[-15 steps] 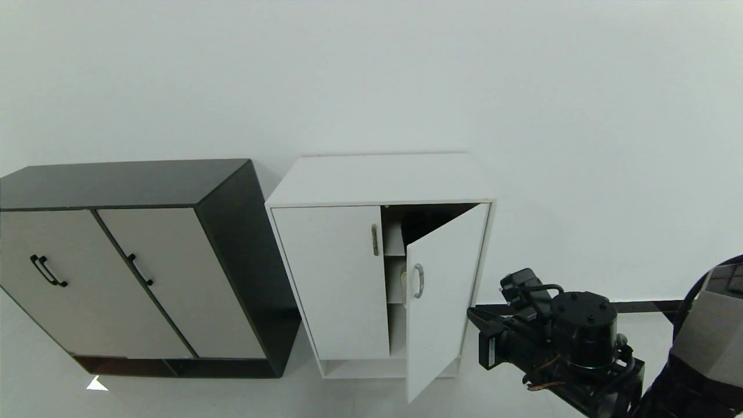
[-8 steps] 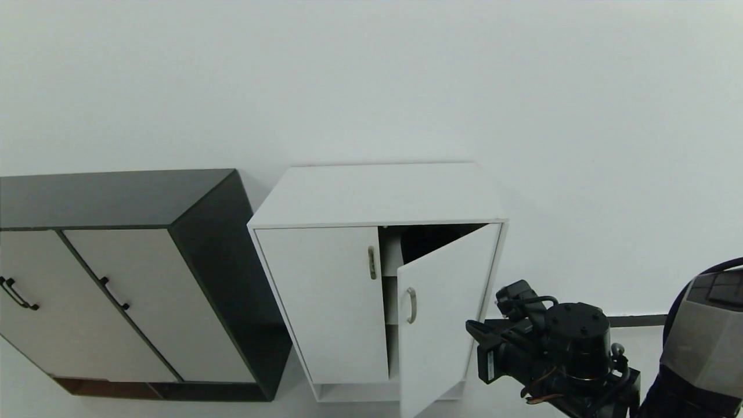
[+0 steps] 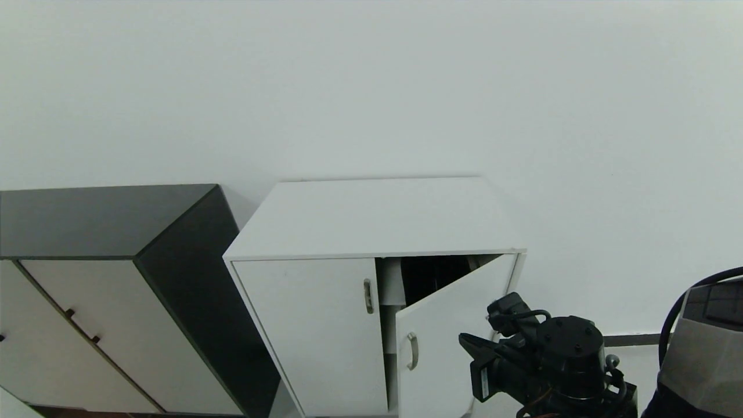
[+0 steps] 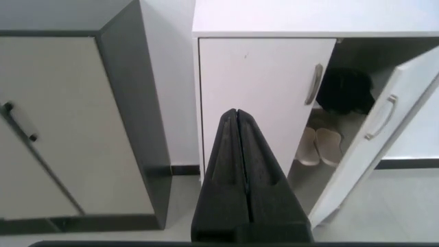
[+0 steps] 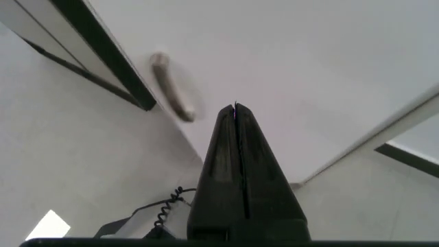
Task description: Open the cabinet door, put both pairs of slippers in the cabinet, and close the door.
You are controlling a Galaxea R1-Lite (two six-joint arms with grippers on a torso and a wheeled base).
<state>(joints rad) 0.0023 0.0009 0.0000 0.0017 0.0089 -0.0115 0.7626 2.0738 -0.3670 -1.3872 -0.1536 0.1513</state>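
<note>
Plain white wall behind. Head view: the white cabinet [image 3: 371, 220] stands beside a dark cabinet [image 3: 104, 220], its right door [image 3: 447, 325] ajar, and the right gripper [image 3: 466, 342] is just in front. Left wrist view: the left gripper [image 4: 237, 115] is pinched together; pale slippers [image 4: 319, 145] sit on a shelf inside, with a dark pair [image 4: 345, 90] above. Right wrist view: that gripper is pressed closed beside the door handle [image 5: 170, 86].

1. On the white cabinet [image 3: 377, 215], the right door [image 3: 435, 337] hangs ajar, with a narrow gap at its 9 o'clock edge.
2. The shut left door [image 3: 307, 331] blocks the other half.
3. A black cabinet [image 3: 180, 290] crowds 9 o'clock.
</note>
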